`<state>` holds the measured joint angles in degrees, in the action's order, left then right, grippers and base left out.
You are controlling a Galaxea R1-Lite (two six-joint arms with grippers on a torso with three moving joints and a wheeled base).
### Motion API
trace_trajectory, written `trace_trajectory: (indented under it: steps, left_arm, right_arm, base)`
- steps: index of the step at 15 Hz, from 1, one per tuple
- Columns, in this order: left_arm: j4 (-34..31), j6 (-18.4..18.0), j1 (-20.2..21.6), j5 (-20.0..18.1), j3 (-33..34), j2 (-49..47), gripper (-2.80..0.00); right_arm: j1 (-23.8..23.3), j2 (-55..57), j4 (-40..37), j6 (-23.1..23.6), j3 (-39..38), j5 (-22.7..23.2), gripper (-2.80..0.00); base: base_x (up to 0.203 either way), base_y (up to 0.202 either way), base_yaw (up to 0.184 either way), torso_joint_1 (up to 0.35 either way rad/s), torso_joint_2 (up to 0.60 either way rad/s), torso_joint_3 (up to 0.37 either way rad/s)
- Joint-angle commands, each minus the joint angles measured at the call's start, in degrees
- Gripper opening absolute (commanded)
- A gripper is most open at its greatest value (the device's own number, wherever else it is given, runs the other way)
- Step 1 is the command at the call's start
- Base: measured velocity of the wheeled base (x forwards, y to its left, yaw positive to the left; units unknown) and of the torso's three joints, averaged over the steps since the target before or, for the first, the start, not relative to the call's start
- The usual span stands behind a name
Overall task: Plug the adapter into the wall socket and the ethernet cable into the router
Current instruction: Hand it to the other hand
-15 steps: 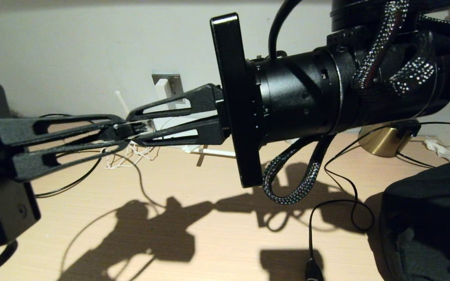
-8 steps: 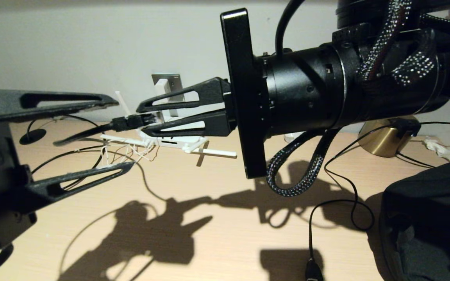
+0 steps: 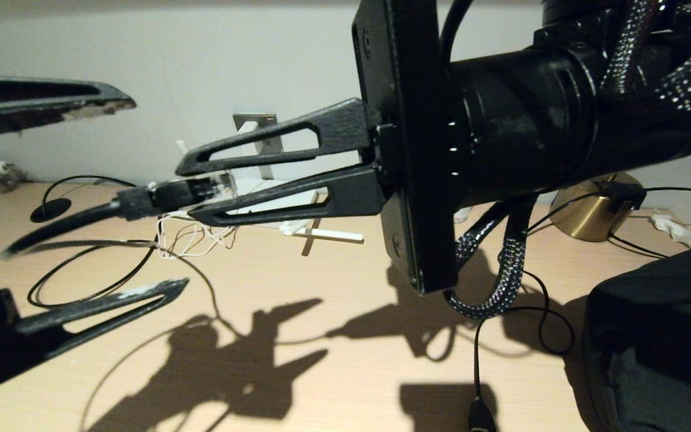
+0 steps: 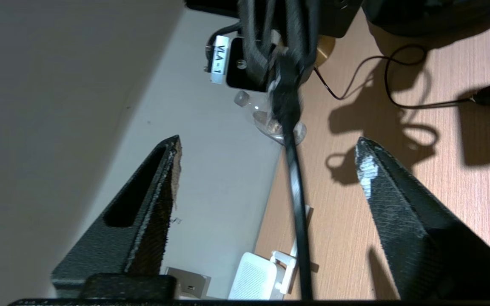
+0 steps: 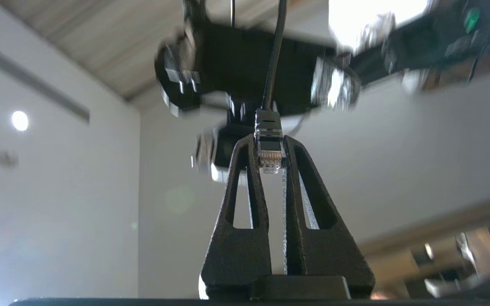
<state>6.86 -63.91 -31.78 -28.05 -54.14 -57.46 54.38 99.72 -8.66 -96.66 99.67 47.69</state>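
My right gripper (image 3: 188,192) is shut on the clear plug (image 3: 221,185) of the black ethernet cable (image 3: 81,219), held in the air above the desk. The right wrist view shows the plug (image 5: 269,154) pinched at the tips of the right gripper (image 5: 269,138). My left gripper (image 3: 159,192) is open wide, its fingers above and below the cable and not touching it; in its wrist view the cable (image 4: 298,204) runs between them. The white router (image 3: 264,203) lies behind the right fingers. The white adapter (image 3: 248,128) sits against the grey wall socket (image 3: 267,120).
A tangle of thin white cord (image 3: 195,237) lies by the router. A brass lamp base (image 3: 585,213) stands at the back right, with its thin black cord (image 3: 501,312) looping over the desk. A black cloth bundle (image 3: 657,336) fills the front right corner.
The left gripper, which was shut on the cable behind the plug, has opened wide and drawn back. The right gripper keeps the plug and has come nearer and swung left.
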Motion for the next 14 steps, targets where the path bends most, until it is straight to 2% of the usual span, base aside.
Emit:
trace_trajectory:
  steps: [1, 5, 14]
  left_arm:
    - [0.08, 0.11, -0.2, -0.15, -0.09, 1.29, 0.0]
    - [-0.1, 1.35, -0.32, -0.16, -0.27, 4.15, 0.0]
    - [0.08, 2.47, -5.1, -0.16, -0.53, 2.64, 0.0]
  right_arm:
    - [0.11, -0.58, -0.05, -0.55, 0.0, 1.45, -2.8]
    - [1.37, -0.01, 0.22, -0.46, 0.0, 1.95, -2.8]
    - [1.69, 2.67, 2.15, -0.55, 2.55, 1.71, -2.8]
  base:
    - [0.0, 0.0, 0.0, 0.0, 0.0, 0.0]
    - [0.0, 0.0, 0.0, 0.0, 0.0, 0.0]
    - [0.0, 0.0, 0.0, 0.0, 0.0, 0.0]
